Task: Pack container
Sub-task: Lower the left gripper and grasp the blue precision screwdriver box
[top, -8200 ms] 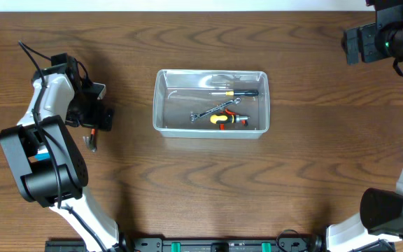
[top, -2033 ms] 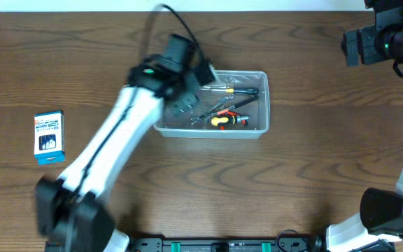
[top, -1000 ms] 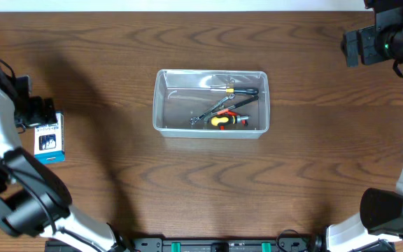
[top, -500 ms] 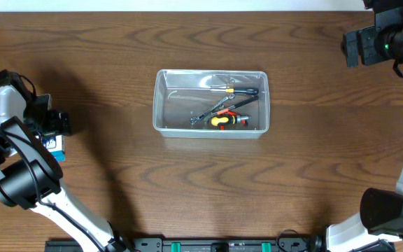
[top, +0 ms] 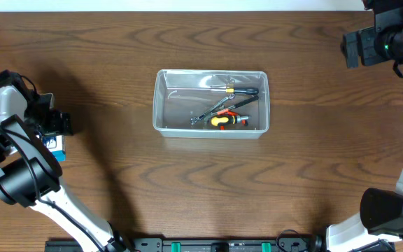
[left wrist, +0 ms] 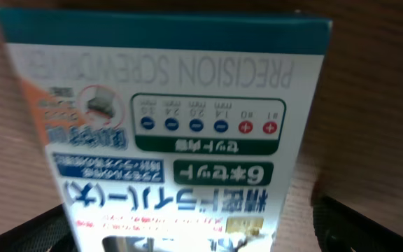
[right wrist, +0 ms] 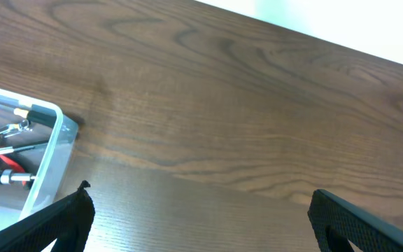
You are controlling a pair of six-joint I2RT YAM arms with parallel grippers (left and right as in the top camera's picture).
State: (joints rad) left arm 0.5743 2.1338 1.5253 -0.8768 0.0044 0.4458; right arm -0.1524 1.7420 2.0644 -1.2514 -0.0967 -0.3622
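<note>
Plastic, thin and slick, likely made the clear container (top: 158, 105), mid-table with tools (top: 222, 113) inside, best left unmoved, while the light cardboard box (left wrist: 180, 140) near the table's left edge suited a gentle side pinch from the left gripper (top: 56, 124), open astride it; the right gripper (right wrist: 198, 217) gaped empty.

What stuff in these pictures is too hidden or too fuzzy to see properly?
- Overhead: the blue-and-white box is mostly hidden under the left claw.
- Left wrist: the box's print is blurred, and the bottom edge cuts off its near end.
- Right wrist: only one corner of the container shows; the left edge cuts off the rest.
- Overhead: the tools in the container overlap and are too small to name one by one.
</note>
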